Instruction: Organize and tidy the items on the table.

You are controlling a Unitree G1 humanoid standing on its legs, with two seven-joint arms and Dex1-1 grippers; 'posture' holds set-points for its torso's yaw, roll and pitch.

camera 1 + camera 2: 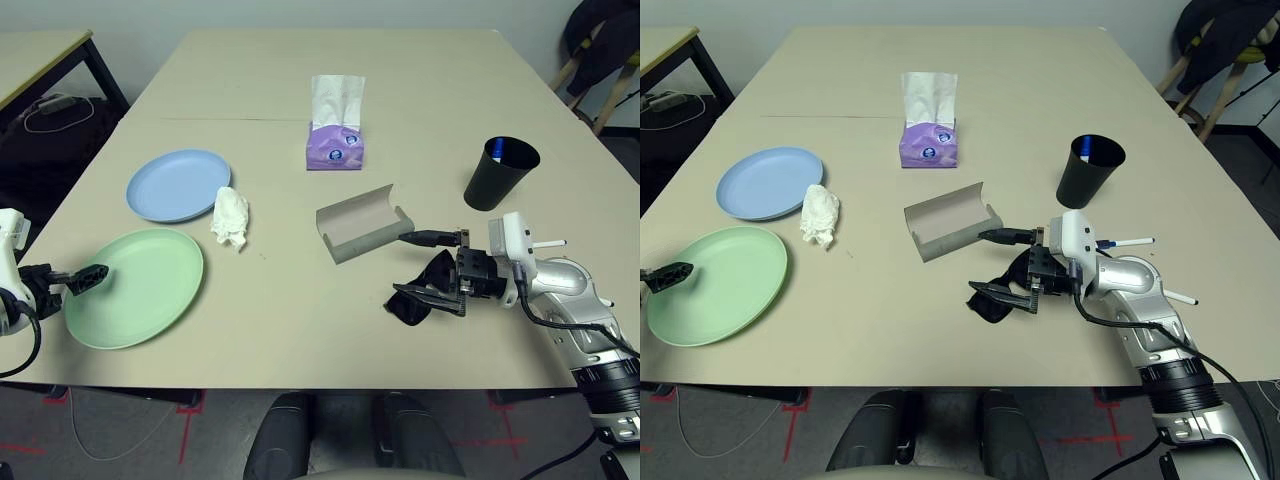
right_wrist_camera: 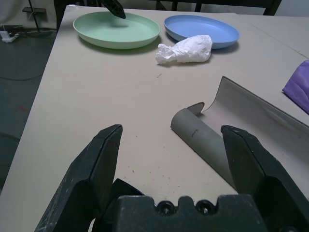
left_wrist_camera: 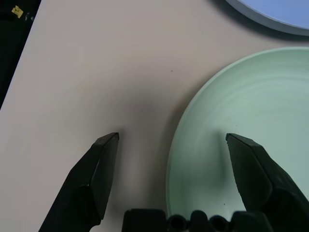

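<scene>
Sunglasses (image 1: 408, 308) partly hidden beneath fingers (image 1: 430, 296)

The robot's right forearm (image 1: 570, 290) is silver with smooth, rounded shells and a black ribbed collar (image 1: 612, 388) around it. Its wrist carries a blocky white housing (image 1: 1073, 240), and a black cable (image 1: 1140, 325) runs along the arm. The right gripper (image 2: 171, 159) is matte black, with two faceted, tapering fingers and round screw heads at its base. The left gripper (image 3: 171, 159) has the same dark, angular fingers, and white casing (image 1: 10, 238) covers the left wrist.
</scene>
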